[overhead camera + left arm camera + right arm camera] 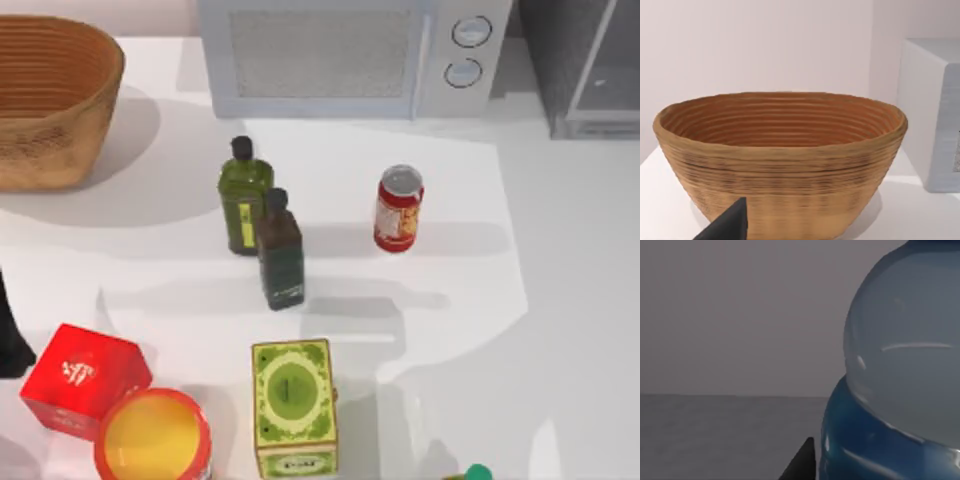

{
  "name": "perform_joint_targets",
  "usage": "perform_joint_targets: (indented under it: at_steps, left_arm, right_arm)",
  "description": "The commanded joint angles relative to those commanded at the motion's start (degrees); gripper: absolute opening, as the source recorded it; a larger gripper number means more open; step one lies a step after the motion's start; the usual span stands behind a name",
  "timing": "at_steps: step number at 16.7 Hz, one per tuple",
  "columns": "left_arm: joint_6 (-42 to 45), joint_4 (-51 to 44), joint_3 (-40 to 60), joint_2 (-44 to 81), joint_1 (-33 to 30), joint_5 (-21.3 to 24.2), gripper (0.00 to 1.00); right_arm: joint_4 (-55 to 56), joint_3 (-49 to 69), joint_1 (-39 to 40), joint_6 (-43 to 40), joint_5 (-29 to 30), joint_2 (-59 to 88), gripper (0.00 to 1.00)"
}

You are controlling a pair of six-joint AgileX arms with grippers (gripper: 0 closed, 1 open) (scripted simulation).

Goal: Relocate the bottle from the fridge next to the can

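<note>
The bottle (900,365) looms very close in the right wrist view, a clear rounded body above a blue label band, with grey walls and a grey floor behind it. My right gripper (805,465) is right beside its base; contact is unclear. The fridge (590,70) stands at the table's back right corner. The can (399,208), red with a silver top, stands upright on the table in front of the microwave. My left arm (8,340) is parked at the left edge, its gripper (730,225) facing a basket.
A white microwave (350,55) is at the back. A wicker basket (50,100) sits back left. An olive bottle (245,195) and a dark green bottle (280,250) stand left of the can. A red box (85,380), red tub (153,435) and green carton (292,405) line the front.
</note>
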Motion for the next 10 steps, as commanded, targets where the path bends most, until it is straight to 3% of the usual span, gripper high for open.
perform_joint_targets:
  at_steps: [10]
  left_arm:
    - [0.00, 0.00, 0.00, 0.00, 0.00, 0.00, 1.00]
  right_arm:
    - [-8.42, 1.52, 0.00, 0.07, -0.08, -6.91, 0.00]
